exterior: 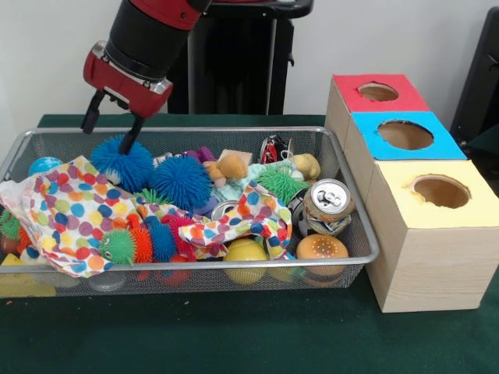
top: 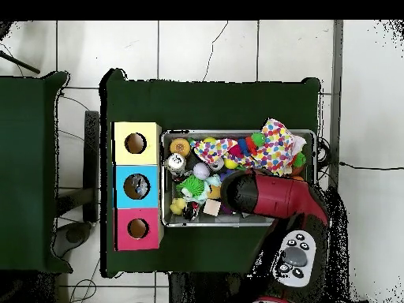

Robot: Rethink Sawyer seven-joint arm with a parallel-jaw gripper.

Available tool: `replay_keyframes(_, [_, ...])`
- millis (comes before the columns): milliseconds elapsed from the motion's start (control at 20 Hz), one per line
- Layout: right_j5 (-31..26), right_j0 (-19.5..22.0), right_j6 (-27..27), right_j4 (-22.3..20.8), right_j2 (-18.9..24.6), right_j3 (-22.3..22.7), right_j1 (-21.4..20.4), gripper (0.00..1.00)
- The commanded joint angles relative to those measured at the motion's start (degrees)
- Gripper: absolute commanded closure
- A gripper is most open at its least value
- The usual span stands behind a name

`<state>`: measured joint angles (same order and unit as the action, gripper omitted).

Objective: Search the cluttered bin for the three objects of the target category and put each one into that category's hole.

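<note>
A polka-dot cloth (exterior: 70, 210) lay beside blue spiky balls (exterior: 181, 181); boxes (exterior: 434, 191) were topped red, blue, yellow.

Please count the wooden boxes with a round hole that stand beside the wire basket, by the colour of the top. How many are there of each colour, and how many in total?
wooden box with red top: 1
wooden box with blue top: 1
wooden box with yellow top: 1
Total: 3
</note>
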<state>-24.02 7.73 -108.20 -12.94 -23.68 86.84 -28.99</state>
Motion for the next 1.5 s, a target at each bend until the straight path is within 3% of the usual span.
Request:
replay_keyframes(50, [3.8, 1.8, 0.1, -3.2, 9.4, 4.3, 0.5, 0.0])
replay_keyframes(250, [4.4, 5.3, 1.1, -2.2, 14.1, 5.8, -0.6, 0.0])
replay_keyframes(750, [6.0, 10.7, 2.2, -3.5, 20.3, 8.3, -2.5, 0.0])
replay_keyframes(1300, [5.7, 13.9, 4.0, -8.1, 23.6, 7.7, -3.0, 0.0])
replay_keyframes(1500, [5.6, 16.9, 4.3, -9.3, 25.4, 7.6, -3.0, 0.0])
